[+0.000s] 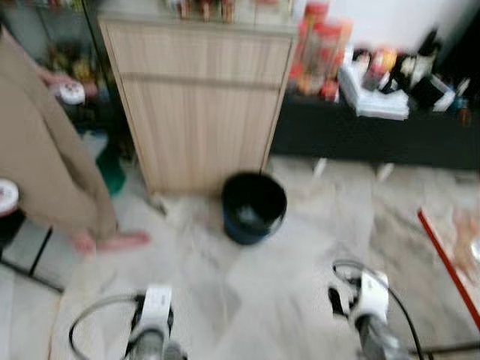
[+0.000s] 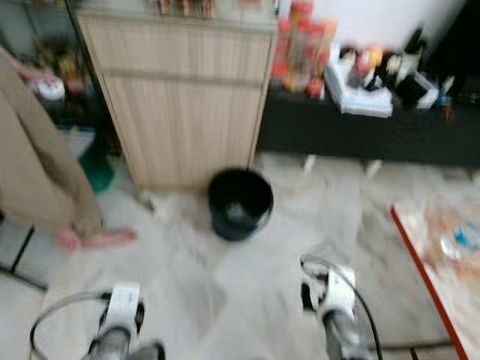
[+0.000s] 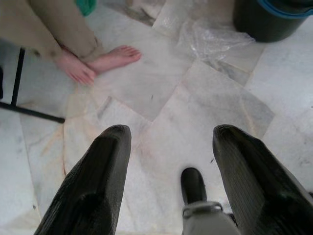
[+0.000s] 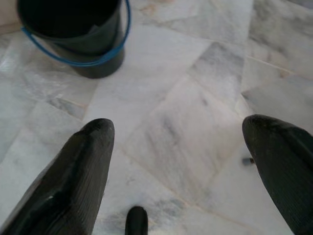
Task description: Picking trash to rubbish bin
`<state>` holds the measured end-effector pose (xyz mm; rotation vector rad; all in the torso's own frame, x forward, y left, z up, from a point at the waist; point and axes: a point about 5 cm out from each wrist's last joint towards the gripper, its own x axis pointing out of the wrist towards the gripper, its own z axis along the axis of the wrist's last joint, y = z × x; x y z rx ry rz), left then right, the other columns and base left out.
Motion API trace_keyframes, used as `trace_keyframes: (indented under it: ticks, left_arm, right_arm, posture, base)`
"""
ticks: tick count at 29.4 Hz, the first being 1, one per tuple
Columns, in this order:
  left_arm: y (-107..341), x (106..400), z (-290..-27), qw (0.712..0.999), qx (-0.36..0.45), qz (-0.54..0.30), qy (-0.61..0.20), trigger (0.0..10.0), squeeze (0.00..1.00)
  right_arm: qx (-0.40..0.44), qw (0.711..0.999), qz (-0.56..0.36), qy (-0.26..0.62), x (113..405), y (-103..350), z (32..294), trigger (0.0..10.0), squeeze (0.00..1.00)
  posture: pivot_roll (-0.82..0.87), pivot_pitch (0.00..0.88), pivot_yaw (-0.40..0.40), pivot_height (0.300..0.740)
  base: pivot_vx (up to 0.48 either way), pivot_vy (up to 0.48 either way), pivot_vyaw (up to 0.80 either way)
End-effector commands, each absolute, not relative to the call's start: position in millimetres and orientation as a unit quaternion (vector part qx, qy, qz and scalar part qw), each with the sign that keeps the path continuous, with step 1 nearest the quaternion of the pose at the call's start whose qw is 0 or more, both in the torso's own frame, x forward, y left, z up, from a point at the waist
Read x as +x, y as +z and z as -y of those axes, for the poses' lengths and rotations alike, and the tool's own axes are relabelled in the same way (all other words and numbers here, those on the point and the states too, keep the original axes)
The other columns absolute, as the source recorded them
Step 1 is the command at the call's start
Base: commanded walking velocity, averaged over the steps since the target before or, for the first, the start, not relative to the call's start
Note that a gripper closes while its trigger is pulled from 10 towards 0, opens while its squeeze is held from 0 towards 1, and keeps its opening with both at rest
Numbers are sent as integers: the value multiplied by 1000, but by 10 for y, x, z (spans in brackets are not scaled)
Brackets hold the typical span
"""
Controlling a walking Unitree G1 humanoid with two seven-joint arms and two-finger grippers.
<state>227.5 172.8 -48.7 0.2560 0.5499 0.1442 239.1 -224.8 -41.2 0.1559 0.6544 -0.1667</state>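
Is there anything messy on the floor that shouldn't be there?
Yes. A crumpled clear plastic wrapper lies on the marble floor beside the black bin, not inside it. It looks like dropped trash.

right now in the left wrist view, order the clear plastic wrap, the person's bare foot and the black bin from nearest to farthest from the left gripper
From the open left gripper:
1. person's bare foot, off to one side, and clear plastic wrap, flat on the floor ahead: too close to call.
2. black bin, just beyond the wrap, farthest.
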Motion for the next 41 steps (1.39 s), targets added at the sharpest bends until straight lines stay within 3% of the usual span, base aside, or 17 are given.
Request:
trace_keyframes:
  ticks: [1, 23, 25, 28, 41]
  left_arm:
    - [-498, 2272, -1717, 950, 122, -277, 70, 10000, 0]
    - [-468, 2229, -2140, 941, 157, -286, 93, 10000, 0]
    - [-417, 2218, -2401, 935, 156, -290, 134, 10000, 0]
    - [-404, 2203, -2476, 933, 157, -291, 145, 10000, 0]
    - [-427, 2123, -2549, 928, 148, -296, 169, 10000, 0]
  right_arm:
    - [79, 939, -322, -92, 2350, -428, 2291, 10000, 0]
    - [107, 935, -332, -69, 2322, -524, 1918, 10000, 0]
    - [103, 934, -340, -48, 2306, -552, 1779, 10000, 0]
    - [102, 935, -338, -40, 2349, -530, 1739, 10000, 0]
    - [104, 936, -333, -32, 2409, -497, 1679, 10000, 0]
  posture:
    - [13, 162, -131, 740]
    - [63, 161, -62, 740]
    - [105, 128, -41, 740]
    - [125, 119, -51, 740]
    - [135, 112, -51, 740]
  base:
    - [0, 0, 0]
    - [0, 0, 0]
    - [0, 0, 0]
    - [0, 0, 0]
    - [0, 0, 0]
